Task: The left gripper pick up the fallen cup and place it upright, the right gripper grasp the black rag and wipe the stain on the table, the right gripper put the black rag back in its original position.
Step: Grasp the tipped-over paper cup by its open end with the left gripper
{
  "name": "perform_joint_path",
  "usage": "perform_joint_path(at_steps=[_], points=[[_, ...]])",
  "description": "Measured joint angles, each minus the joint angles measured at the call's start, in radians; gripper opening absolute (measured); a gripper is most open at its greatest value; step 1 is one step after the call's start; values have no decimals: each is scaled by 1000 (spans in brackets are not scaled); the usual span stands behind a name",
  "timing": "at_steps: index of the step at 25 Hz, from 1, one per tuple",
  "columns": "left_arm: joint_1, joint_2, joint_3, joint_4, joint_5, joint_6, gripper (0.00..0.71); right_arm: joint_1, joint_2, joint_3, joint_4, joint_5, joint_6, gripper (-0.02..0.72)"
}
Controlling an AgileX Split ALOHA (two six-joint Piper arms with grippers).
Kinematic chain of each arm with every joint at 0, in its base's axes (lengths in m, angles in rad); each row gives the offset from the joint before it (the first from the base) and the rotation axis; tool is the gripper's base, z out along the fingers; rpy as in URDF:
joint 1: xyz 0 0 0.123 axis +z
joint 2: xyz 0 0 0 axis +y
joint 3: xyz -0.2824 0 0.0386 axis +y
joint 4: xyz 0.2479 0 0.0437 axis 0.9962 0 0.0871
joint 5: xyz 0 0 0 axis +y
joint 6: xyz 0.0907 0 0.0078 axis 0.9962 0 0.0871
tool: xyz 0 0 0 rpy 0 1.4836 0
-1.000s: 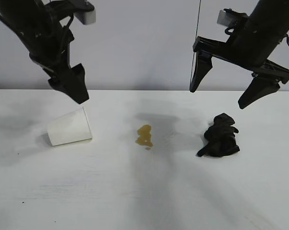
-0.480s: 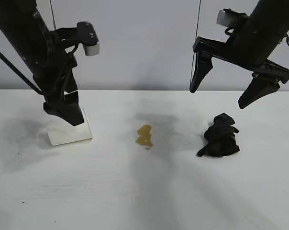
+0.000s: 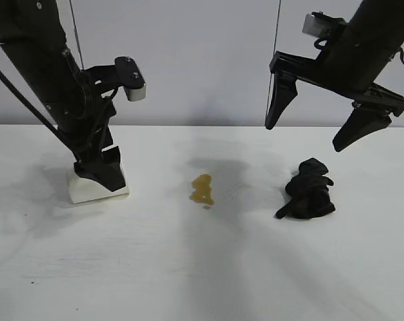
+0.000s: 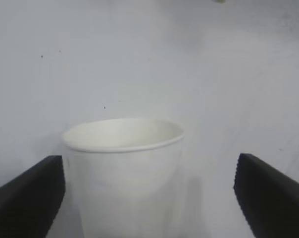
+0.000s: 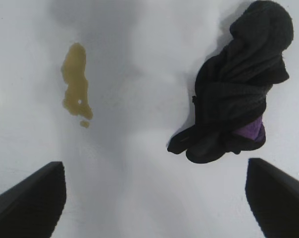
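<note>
lab-like test bench: bare white table [image 3: 202, 281], plain grey wall [image 3: 202, 60]

Both arms are matte black with thin black cables, each carrying a small white block, and the left pincer [image 3: 103, 170] and right pincer [image 3: 318, 128] have long, pointed, wedge-shaped fingers.

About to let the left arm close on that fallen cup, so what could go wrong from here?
The white tapered paper cup lies on its side between the left gripper's open fingers; a hard squeeze may crush the thin wall, or it could roll free. The amber-brown stain lies nearby on the white table, so a sliding cup could smear it. The right gripper hovers open above the bunched black rag.
</note>
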Motion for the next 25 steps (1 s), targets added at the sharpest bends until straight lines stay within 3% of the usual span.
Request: perform_joint_path(at_steps=[10,18,25], points=[[31,68,-10,1,-15,-26,645,0,0,0,0,0,-4,683],[35,78,-12,2,-42,-27,496,0,0,0,0,-1,-10,683],[35,78,-13,-21,-44,-24,466,0,0,0,0,-1,-14,683]])
